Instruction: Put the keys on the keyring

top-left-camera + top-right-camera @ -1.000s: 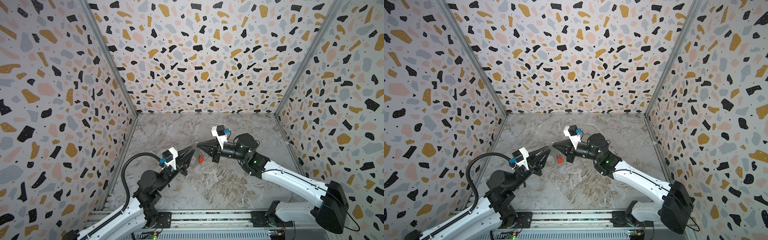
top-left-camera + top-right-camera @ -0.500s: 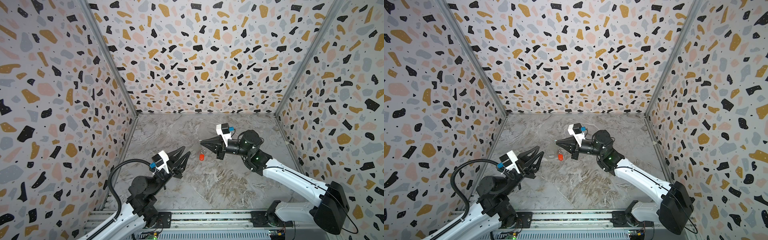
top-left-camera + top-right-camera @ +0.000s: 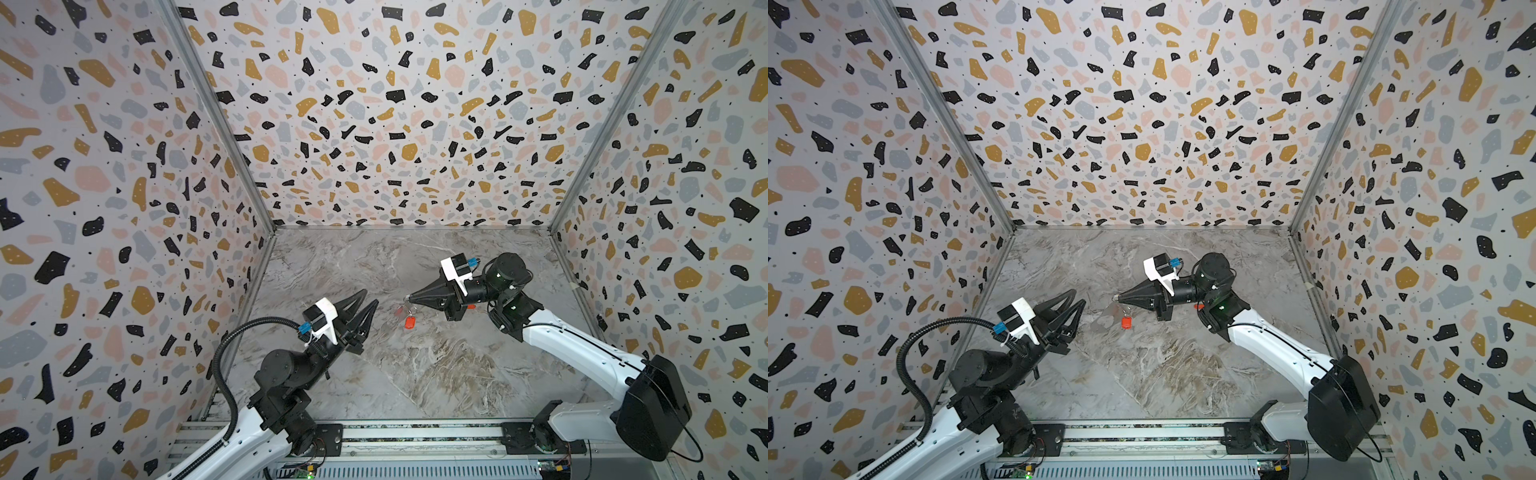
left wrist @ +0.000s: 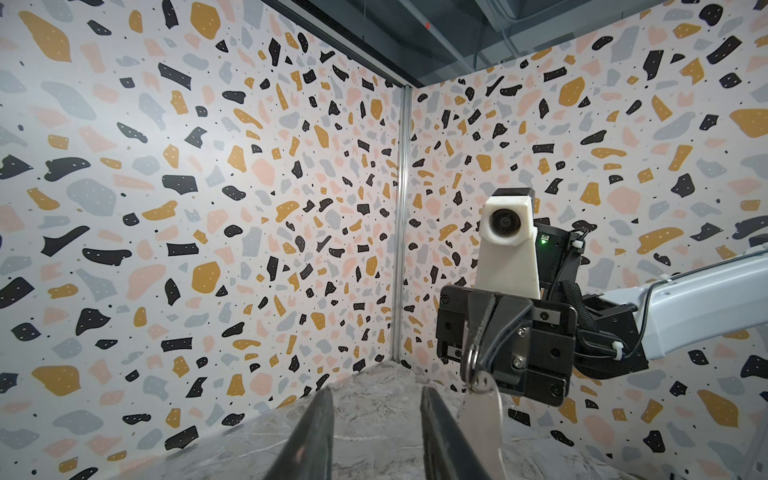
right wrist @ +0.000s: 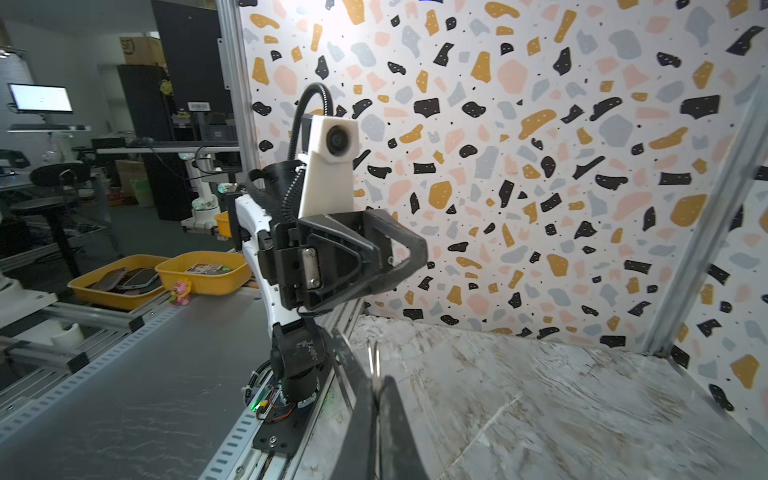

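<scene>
Silvery metal dangles from the right gripper (image 3: 409, 297), whose 2 fingers are pressed together on a small round wire ring (image 4: 468, 360). Below that ring the flat keyring (image 4: 482, 415) hangs down, and in the left wrist view 1 finger of the left gripper crosses its lower end. In both top views the keyring shows as a pale, mirror-like blade just beside 1 key (image 3: 409, 322), told by its red-orange tag. The key hangs from the same pinch over the middle of the marble-patterned bench (image 3: 436, 374), a little nearer the far edge than the front edge; its metal part is too small to make out. A 2nd speck of red-orange (image 3: 470, 306) peeps out just behind the right gripper's black body, which hides most of it, so I cannot tell what it is or whether it lies on the bench. The left gripper (image 3: 371, 296) stands open with nothing between its fingers, nearer the left edge, pointing towards the right gripper and apart from it. 3 terrazzo-patterned walls (image 3: 395, 124) close the left, far and right edges. A metal rail (image 3: 415, 434) runs along the front edge, and a black ribbed cable hose (image 3: 266, 319) loops beside the left arm. Past the front edge, the right wrist view shows yellow trays (image 5: 199, 277).
</scene>
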`<state>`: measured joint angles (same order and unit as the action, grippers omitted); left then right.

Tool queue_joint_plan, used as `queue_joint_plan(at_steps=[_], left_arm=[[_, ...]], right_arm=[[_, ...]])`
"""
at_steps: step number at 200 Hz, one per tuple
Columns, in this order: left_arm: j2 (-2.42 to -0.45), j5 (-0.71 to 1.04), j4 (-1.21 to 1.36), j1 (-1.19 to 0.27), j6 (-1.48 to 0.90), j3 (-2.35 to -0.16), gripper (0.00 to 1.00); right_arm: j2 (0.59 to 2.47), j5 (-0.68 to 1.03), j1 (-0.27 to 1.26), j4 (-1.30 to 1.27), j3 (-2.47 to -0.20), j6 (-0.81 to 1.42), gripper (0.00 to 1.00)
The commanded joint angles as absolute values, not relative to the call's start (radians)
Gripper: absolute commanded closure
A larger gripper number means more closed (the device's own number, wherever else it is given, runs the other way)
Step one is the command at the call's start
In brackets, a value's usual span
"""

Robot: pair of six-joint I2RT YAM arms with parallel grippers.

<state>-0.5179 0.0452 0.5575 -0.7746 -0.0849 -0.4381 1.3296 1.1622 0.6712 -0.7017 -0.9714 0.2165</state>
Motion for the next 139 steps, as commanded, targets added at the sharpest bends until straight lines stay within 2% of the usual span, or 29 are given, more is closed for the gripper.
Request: queue_joint_plan(at_steps=[1,31,58,139], left_arm=[[-0.586,0.143,0.544,-0.775,-0.050,-0.503,0.66],[-0.683,0.264,0.547,-0.775,-0.044,-0.542,0.69],[-0.705,0.282,0.560,-0.778,-0.041,-0.537,0.73],[-0.671,0.273,0.622,-0.778,-0.044,-0.495,0.69]], right_arm=[[1.332,1.244,0.666,-0.797,-1.011,0.259,1.00],[1.338,1.193,0.668,-0.826,-1.001,0.287,1.00],[1.332,1.145,0.668,-0.855,-0.985,0.317,1.00],[1.332,1.062,0.698,-0.799,-0.967,0.285,1.00]])
